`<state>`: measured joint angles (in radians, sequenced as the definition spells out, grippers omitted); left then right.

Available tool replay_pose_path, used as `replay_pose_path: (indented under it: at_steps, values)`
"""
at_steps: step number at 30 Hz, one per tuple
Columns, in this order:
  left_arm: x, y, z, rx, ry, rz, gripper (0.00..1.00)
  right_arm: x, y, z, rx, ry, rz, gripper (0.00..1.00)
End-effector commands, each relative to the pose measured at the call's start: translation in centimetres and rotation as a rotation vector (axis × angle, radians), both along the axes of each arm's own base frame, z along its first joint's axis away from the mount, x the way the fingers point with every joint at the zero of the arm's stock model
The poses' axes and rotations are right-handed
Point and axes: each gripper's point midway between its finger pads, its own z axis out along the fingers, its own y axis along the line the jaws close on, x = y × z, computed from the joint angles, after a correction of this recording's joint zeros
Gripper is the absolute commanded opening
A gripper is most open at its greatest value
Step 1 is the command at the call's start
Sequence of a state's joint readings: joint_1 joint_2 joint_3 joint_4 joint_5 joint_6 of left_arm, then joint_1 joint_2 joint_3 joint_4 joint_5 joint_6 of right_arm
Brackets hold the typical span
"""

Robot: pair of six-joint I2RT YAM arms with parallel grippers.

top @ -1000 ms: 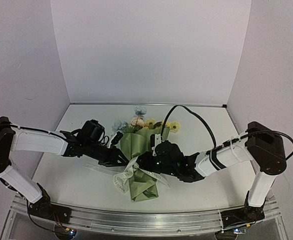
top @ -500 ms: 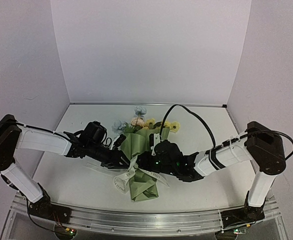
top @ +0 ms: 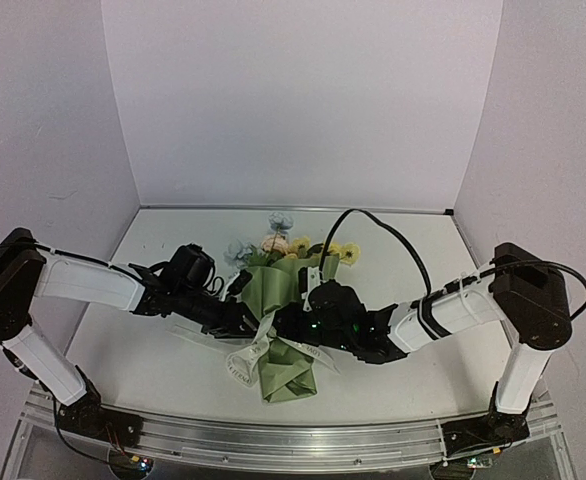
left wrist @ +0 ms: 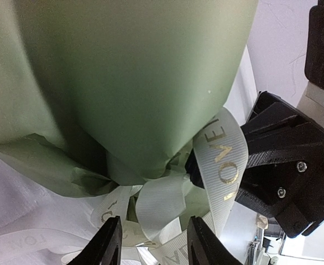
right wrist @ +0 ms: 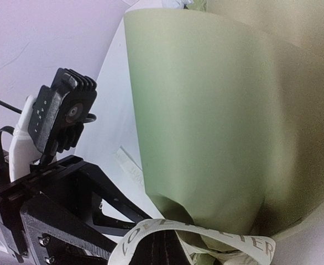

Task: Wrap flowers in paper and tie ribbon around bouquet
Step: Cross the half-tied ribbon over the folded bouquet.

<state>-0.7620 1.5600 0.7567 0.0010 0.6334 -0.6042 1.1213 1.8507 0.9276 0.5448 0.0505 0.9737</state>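
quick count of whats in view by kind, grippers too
flower bunch: 1
paper wrap: 1
ribbon: 1
grippers: 2, left gripper and right gripper
total: 5

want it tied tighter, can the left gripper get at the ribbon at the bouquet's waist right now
Probably yes. The left gripper stands open right at the ribbon bunched at the waist of the bouquet, with nothing between. The right gripper pinches one strand on the other side.
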Motion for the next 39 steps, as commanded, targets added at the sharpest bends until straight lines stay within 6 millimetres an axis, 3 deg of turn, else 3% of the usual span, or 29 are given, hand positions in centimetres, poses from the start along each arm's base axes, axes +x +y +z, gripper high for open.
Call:
replay_pose_path:
  at_steps: [1,7,14,20,27,34,39]
  values:
    - [0.4,-1.4,1.7,-0.05,-0.041,-0.017,0.38,0.6,0.9,1.4,0.031,-0.024,0.001,0.0]
    - [0.5,-1.7,2.2,-0.078,-0.031,-0.004,0.27,0.6,0.6,1.1,0.019,-0.023,-0.004,0.0]
    - [1.4,-1.2,2.2,-0.037,-0.052,0.053,0.01,0.5,-0.4,0.8,-0.01,-0.025,-0.019,0.0]
    - [2.5,-0.8,3.0,-0.019,-0.096,0.11,0.0,0.0,-1.9,0.7,-0.05,-0.031,-0.028,0.0]
    - [3.0,-1.4,3.4,-0.023,-0.094,0.101,0.0,-0.9,-4.3,1.4,-0.123,-0.048,-0.046,0.18]
    - [3.0,-1.6,3.3,-0.013,-0.085,0.082,0.0,-1.8,-6.7,1.7,-0.201,-0.052,-0.066,0.28]
    - [3.0,-2.1,3.6,-0.015,-0.076,0.067,0.0,-3.8,-5.6,3.2,-0.286,-0.112,0.04,0.36]
